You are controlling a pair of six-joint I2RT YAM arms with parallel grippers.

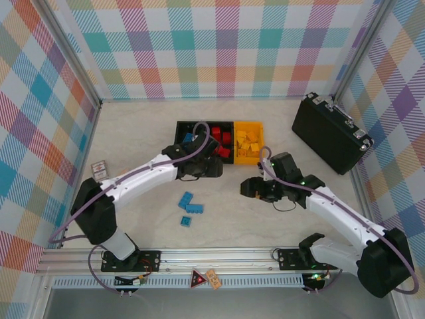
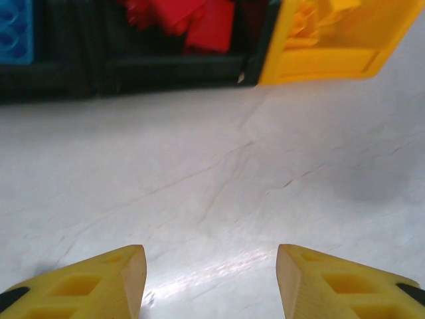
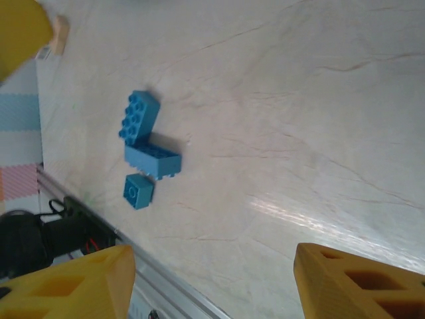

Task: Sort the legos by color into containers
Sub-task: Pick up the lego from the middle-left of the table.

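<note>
The left claw (image 2: 211,269) and the right claw (image 3: 212,272) are both hanging open and empty over the pale counter (image 1: 133,133).
Three small open rectangular plastic bins (image 1: 199,123), two black and one yellow-orange, are sitting joined in a row. They are holding blue, red and yellow-orange studded bricks, one colour in each bin, and the piles are too jumbled to count. Three loose blue studded plastic bricks (image 1: 189,209) are lying clustered on the counter, well apart from the bins. Judging by this, sorting is nearing its end, with only these three remaining.
</note>
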